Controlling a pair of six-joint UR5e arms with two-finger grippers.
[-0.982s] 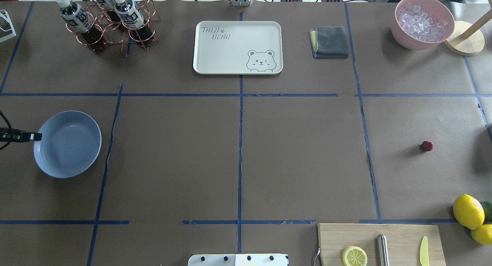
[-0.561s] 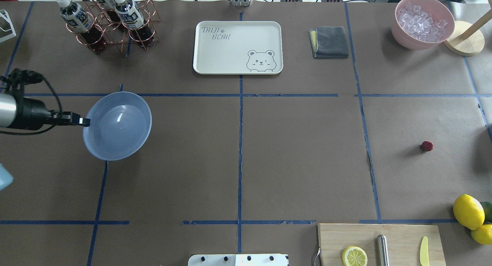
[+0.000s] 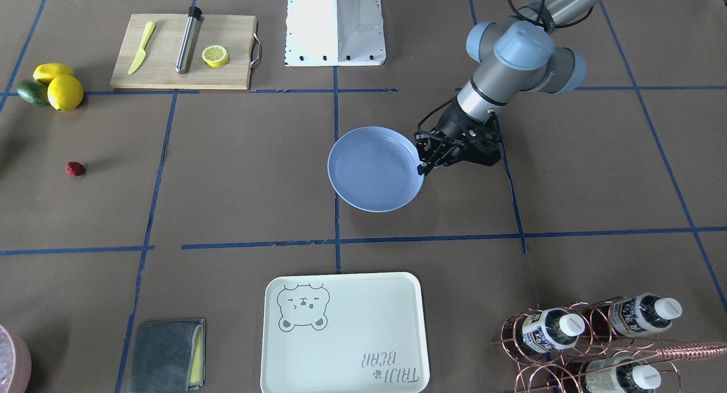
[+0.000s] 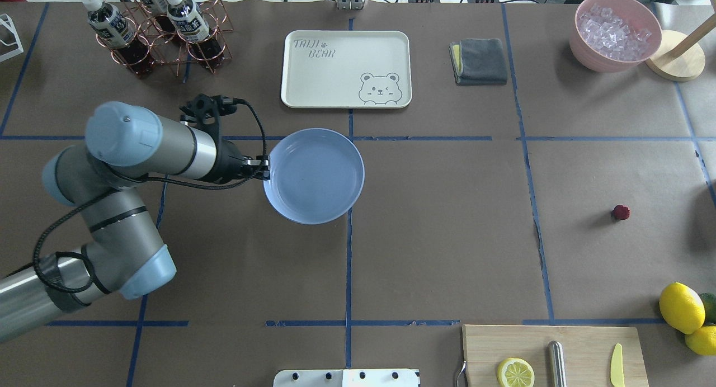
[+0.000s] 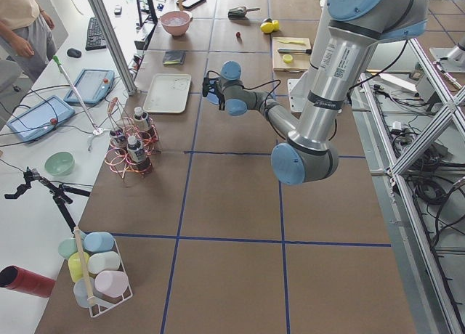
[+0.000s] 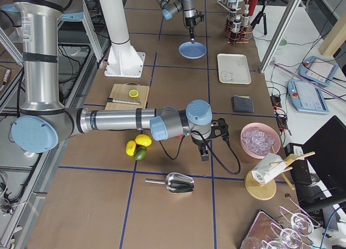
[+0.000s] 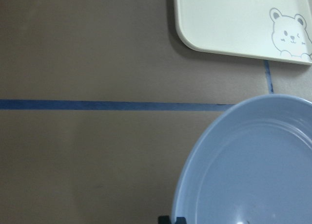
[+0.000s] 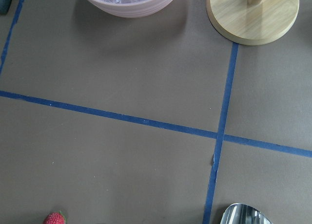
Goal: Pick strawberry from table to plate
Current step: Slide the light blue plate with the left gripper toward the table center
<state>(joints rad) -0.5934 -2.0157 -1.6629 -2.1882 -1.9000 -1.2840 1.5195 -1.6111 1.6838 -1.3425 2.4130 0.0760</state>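
Overhead exterior view: the bench [image 4: 447,253] is covered in brown paper and divided into squares by blue tape lines [image 4: 348,275]. Along the far edge, from the robot's left to its right, stand a copper wire rack [image 4: 215,26] of bottles, a cream bear-print tray [image 4: 335,68], a folded grey cloth [image 4: 482,61], a pink bowl [image 4: 587,60] of ice cubes and a round wooden stand base [image 4: 677,60]. At the near edge are the white robot base plate [image 4: 347,377] and a wooden cutting board [image 4: 587,348] carrying a lemon half, a metal rod and a yellow knife. Two lemons [image 4: 681,307] and an avocado [image 3: 31,92] sit at the right edge.

The left tool [image 4: 265,169] is clamped on the rim of the light-blue plate [image 4: 330,152]. The plate is over the centre tape line, near the tray. It is held up off the paper.

The strawberry [image 4: 620,212] rests on the bench in the right-hand square, well apart from the plate, with bare paper between them.

The right tool [image 6: 205,151] appears in the exterior right view, between the lemons and the ice bowl. Its opening cannot be judged. A metal scoop [image 6: 178,182] lies near it.

In the exterior left view, a white side table [image 5: 29,160] with tablets runs beyond the far edge and a person [image 5: 22,22] stands there. An aluminium frame [image 5: 429,131] borders the robot's side.
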